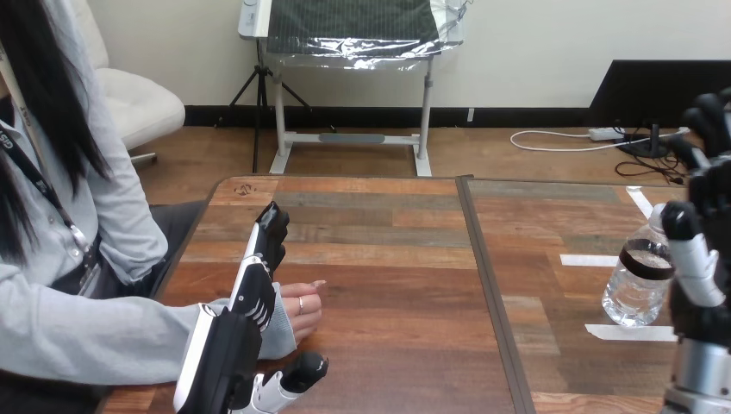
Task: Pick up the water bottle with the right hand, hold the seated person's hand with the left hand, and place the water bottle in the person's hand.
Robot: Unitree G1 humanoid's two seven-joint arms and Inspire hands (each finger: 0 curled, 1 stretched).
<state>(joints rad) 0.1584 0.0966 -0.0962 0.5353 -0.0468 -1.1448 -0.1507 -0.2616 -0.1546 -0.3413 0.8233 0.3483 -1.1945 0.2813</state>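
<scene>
A clear water bottle (636,285) with a dark label band stands upright on the table at the right. My right hand (700,259) is upright just right of it, thumb close against the bottle's side, fingers raised and not wrapped round it. The person's hand (302,309) rests on the table at the left, fingers loosely curled. My left hand (256,289) is held in the air on its near side, over the wrist and sleeve. Its fingers are straight and point away from me, and its thumb (303,371) sticks out below, apart from the person's hand.
White tape strips (590,260) mark the right part of the table near the bottle. A dark seam (488,285) runs front to back between the two tabletops (388,259). The person sits at the left edge.
</scene>
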